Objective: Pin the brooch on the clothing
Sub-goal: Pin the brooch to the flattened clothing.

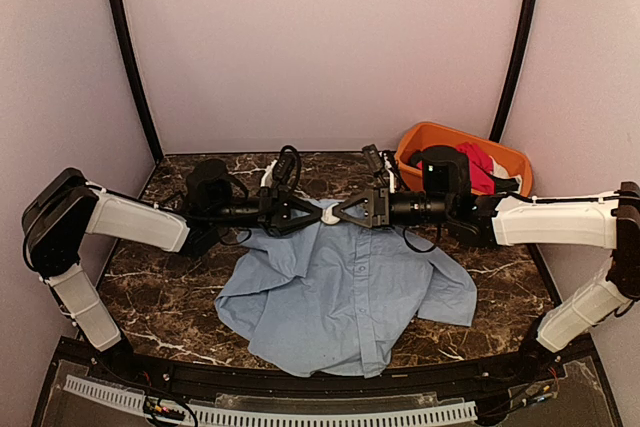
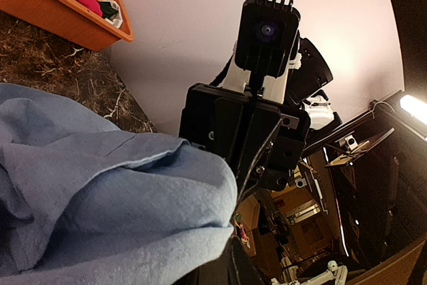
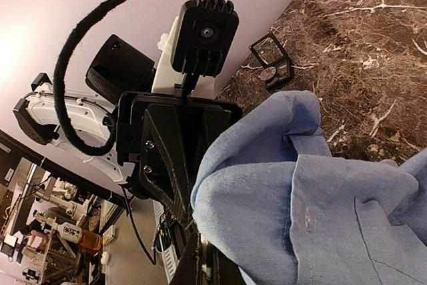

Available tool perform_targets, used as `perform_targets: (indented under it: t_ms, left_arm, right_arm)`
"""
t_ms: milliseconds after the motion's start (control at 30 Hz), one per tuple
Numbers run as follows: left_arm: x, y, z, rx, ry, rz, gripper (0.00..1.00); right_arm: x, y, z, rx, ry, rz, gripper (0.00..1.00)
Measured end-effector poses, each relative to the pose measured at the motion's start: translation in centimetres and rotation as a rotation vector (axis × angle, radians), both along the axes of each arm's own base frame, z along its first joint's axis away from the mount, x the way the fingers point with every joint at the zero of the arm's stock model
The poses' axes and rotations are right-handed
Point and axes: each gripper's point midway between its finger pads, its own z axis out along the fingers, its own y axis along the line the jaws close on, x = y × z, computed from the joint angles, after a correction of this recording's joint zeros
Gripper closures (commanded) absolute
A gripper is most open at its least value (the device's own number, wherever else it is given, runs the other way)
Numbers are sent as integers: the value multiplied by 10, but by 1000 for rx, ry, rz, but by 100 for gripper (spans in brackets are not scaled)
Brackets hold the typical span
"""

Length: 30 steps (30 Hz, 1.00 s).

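Bunching the shirt (image 1: 345, 297) at its 12 o'clock edge: right gripper (image 1: 345, 212) clenched on a fold, left gripper (image 1: 297, 215) buried in cloth, can't tell if it grips. Brooch (image 3: 269, 73), prob. the small round whitish piece, sits between the grippers' fingertips at that fold. Next move, I'd judge, is to go on pinning it to the shirt.

The light blue shirt (image 3: 293, 191) bunches up close, its fold against the left gripper (image 3: 180, 178). Behind, a small black frame (image 3: 272, 65) lies on the marble table (image 3: 360, 38).

A dark marbled table (image 1: 510, 277) carries a light blue shirt (image 1: 340, 287) sprawled over its middle and an orange bin (image 1: 425, 134) at two o'clock.
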Motion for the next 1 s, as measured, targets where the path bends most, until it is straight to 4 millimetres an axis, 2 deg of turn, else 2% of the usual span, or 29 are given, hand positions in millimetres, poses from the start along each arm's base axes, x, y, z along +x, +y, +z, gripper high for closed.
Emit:
perform_targets:
  t_ms: [800,933,1000]
  left_arm:
    - [5,-6,-3,70,-46,-29,80]
    - [3,-6,-2,68,-49,-36,75]
    - [1,-5,2,67,-56,-39,65]
  right_arm:
    - [1,-1,-2,-36,6,1,100]
    - [-1,0,-2,-33,9,12,100]
    - [-2,0,-1,-30,11,20,100]
